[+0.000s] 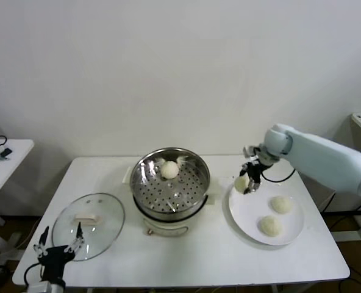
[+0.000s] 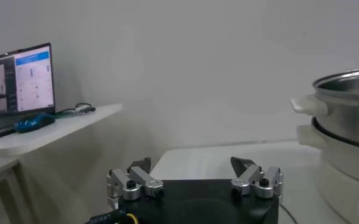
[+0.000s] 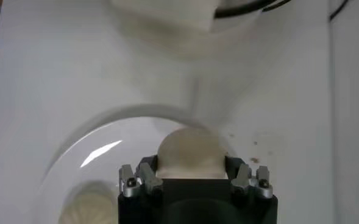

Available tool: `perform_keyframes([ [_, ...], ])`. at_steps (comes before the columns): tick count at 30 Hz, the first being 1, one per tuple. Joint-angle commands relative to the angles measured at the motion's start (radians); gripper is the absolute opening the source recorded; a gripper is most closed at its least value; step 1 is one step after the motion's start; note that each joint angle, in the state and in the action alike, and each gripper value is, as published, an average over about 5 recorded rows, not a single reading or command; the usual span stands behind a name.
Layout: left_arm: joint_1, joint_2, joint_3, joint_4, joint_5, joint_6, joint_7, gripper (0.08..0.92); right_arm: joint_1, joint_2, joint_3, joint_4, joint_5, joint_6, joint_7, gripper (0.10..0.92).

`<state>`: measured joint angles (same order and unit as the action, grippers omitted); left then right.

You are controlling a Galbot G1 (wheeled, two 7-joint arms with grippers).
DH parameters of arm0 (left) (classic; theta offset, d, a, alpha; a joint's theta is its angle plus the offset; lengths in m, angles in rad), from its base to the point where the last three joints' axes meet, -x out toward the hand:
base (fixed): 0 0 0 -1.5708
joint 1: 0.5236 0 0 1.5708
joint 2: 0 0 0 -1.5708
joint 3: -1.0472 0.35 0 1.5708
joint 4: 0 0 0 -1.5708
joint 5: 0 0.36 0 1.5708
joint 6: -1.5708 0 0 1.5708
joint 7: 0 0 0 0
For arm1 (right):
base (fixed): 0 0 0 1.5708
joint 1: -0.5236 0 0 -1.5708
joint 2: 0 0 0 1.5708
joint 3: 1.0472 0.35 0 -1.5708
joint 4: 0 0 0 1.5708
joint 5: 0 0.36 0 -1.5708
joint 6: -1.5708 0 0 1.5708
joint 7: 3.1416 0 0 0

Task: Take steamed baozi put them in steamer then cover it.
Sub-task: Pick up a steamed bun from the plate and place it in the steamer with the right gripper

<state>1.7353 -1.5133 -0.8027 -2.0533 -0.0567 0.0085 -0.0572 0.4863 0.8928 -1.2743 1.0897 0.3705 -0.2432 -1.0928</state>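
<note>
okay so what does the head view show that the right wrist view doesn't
Only the head view shows the steamer with one baozi already inside, the glass cover lying on the table to its left, the open left gripper idle at the near left edge, and a side table.

Only the right wrist view shows, close up, the fingers closed on either side of the bun.

Both share the right gripper shut on a baozi over the white plate, plus another bun resting on it.
</note>
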Motion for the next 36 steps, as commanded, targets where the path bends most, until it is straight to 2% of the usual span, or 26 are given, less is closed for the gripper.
perform_keyframes([
  [1, 0.008, 0.001, 0.016, -0.006, 0.005, -0.002, 0.002, 0.823, 0.352, 0.094, -0.201, 0.005, 0.260, -0.002, -0.007, 0.704],
  [8, 0.008, 0.008, 0.024, -0.014, 0.007, -0.002, 0.003, 0.823, 0.358, 0.242, -0.201, 0.000, 0.359, -0.053, 0.017, 0.704],
  [17, 0.019, 0.013, 0.033, -0.019, 0.015, -0.010, 0.002, 0.823, 0.255, 0.463, -0.168, -0.071, 0.393, -0.098, 0.067, 0.704],
  [26, 0.015, 0.018, 0.028, -0.022, 0.041, -0.011, -0.029, 0.823, 0.132, 0.581, -0.165, -0.115, 0.371, -0.114, 0.097, 0.704],
  [36, -0.001, 0.019, 0.023, -0.008, 0.049, -0.011, -0.028, 0.823, 0.051, 0.628, -0.173, -0.116, 0.358, -0.119, 0.123, 0.711],
])
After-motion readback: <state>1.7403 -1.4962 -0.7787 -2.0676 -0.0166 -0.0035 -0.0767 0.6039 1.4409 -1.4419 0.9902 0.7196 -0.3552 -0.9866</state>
